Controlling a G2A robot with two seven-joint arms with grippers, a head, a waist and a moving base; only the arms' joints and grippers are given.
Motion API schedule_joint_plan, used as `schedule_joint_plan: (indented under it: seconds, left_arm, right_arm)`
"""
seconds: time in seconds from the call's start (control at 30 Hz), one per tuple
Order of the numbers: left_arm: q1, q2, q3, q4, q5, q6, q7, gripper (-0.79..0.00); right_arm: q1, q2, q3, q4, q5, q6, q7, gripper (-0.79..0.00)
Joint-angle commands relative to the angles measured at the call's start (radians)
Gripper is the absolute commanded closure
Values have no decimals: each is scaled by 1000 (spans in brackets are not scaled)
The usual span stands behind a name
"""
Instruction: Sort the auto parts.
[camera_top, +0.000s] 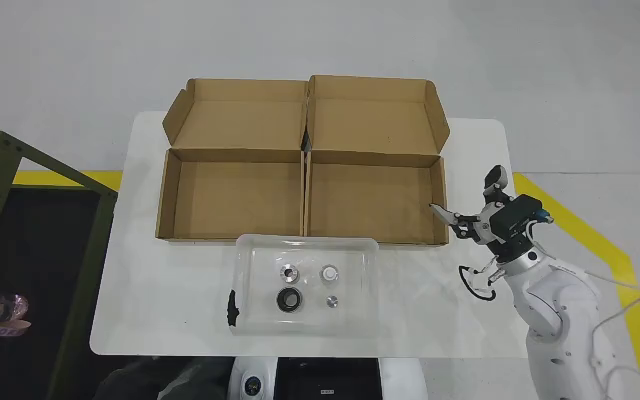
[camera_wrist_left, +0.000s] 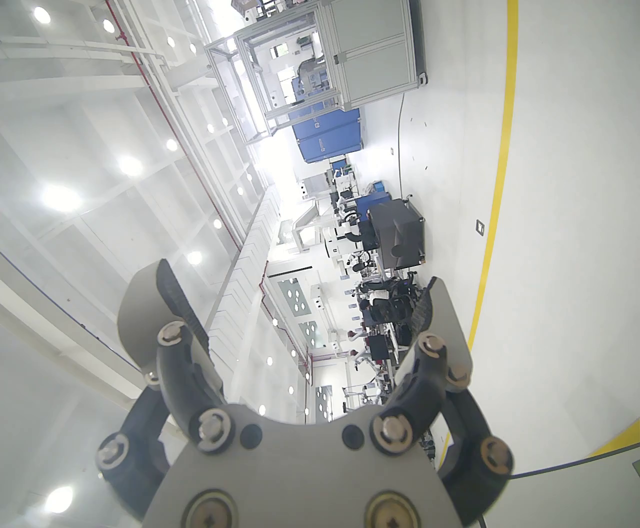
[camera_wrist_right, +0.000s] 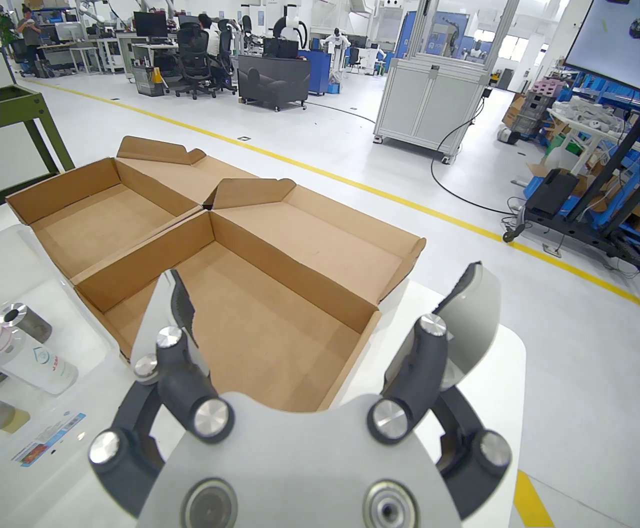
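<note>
Four auto parts (camera_top: 290, 299) lie in a clear tray (camera_top: 308, 239) at the counter's (camera_top: 420, 300) near edge, with two open cardboard boxes (camera_top: 232, 195) just beyond. The right end effector (camera_top: 465, 195) hangs wide open and empty beside the boxes; the left end effector (camera_wrist_left: 300, 280), likewise spread, holds nothing.

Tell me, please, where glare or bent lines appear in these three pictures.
Left wrist view: ceiling lamps bloom into white haze behind the open left end effector, and the yellow floor line bows. Right wrist view: even light, no glare inside the cardboard boxes. Top view: soft, even light across the white table.
</note>
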Motion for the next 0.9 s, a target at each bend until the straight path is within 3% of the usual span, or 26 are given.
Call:
schedule_joint_plan:
  seconds: [0.0, 0.4, 0.87]
  left_arm:
    - [0, 0, 0, 0, 0, 0, 0, -785]
    - [0, 0, 0, 0, 0, 0, 0, -785]
    - [0, 0, 0, 0, 0, 0, 0, -785]
  right_arm:
    - [0, 0, 0, 0, 0, 0, 0, -785]
    - [-1, 0, -5, 2, -1, 2, 7, -785]
    - [124, 6, -207, -16, -61, -94, 210, -785]
